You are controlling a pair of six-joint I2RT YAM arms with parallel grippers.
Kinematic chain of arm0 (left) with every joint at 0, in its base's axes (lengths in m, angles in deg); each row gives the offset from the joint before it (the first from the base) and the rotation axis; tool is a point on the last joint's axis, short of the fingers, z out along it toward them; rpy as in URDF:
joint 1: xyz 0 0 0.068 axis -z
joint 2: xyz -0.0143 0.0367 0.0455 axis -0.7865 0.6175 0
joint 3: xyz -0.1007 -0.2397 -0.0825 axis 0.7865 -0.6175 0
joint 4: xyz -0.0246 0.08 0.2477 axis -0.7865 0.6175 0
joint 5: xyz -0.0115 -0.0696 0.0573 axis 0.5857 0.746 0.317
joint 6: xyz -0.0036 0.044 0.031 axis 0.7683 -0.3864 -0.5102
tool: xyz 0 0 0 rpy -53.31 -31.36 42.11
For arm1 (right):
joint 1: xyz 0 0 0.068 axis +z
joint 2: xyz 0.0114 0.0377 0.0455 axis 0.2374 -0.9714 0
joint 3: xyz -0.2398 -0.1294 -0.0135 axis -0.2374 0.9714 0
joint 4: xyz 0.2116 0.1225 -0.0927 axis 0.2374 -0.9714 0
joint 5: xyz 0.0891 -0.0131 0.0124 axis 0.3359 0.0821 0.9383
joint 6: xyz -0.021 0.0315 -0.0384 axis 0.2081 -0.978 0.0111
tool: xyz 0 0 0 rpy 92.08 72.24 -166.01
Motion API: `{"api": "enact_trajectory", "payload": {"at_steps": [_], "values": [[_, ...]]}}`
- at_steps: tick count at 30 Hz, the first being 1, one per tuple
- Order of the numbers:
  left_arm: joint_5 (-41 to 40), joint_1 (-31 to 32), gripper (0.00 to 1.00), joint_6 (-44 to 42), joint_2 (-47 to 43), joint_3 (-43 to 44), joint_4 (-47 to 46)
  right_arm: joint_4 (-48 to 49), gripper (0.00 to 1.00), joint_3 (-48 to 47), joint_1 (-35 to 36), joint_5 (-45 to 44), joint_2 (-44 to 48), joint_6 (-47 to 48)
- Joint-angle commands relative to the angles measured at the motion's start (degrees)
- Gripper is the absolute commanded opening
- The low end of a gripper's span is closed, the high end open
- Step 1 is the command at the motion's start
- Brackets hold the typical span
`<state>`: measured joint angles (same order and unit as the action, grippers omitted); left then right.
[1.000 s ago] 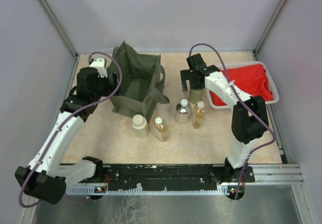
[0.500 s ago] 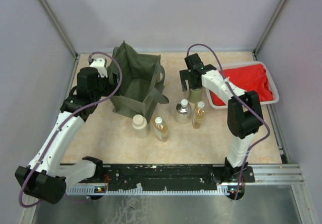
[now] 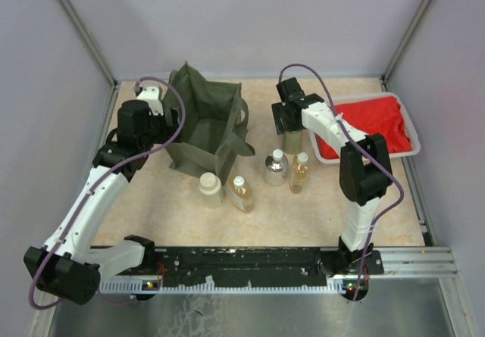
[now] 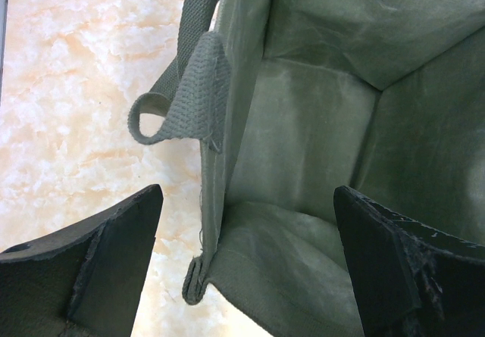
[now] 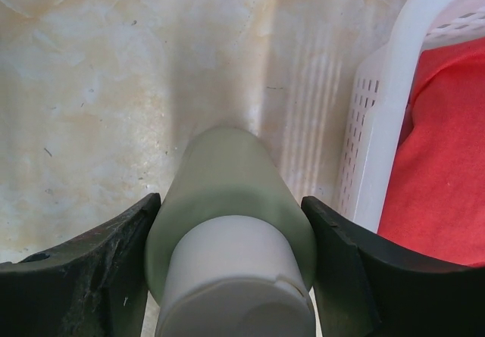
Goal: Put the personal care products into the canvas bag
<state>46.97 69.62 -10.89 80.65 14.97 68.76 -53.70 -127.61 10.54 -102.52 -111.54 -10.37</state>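
Observation:
The olive canvas bag (image 3: 203,127) stands open at the back left. My left gripper (image 3: 161,104) is open, its jaws straddling the bag's left wall (image 4: 220,163) below a handle (image 4: 189,98); the left gripper (image 4: 248,201) holds nothing. My right gripper (image 3: 291,119) is shut on a frosted pale-green bottle (image 5: 227,185) with a white cap, which stands on the table (image 3: 292,141); both fingers (image 5: 114,261) press its sides. Three capped bottles (image 3: 242,193) (image 3: 276,167) (image 3: 300,172) and a beige one (image 3: 210,185) stand in front of the bag.
A white tray (image 3: 410,119) holding a red cloth (image 3: 371,123) sits at the back right, its perforated wall (image 5: 375,132) just right of the gripped bottle. Grey enclosure walls surround the marbled table (image 3: 182,216).
The right gripper has lowered slightly over the pale-green bottle and its jaws have closed in from wide open onto the bottle's sides. The left arm has not moved.

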Motion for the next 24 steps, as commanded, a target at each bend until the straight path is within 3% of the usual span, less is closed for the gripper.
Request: {"api": "enact_trajectory", "payload": {"at_steps": [1,9,24], "values": [[-0.4,0.1,1.00,-0.7,0.8,-1.0,-0.6,-2.0,0.00,-4.2,0.4,-0.6,1.6,1.6],[-0.6,0.1,1.00,-0.5,0.6,-2.2,-2.2,-4.5,0.00,-18.3,0.9,1.5,6.7,5.0],[-2.6,0.1,1.00,-0.1,0.0,-2.2,-0.7,7.8,0.00,-41.2,12.1,6.3,12.0,17.0]]}}
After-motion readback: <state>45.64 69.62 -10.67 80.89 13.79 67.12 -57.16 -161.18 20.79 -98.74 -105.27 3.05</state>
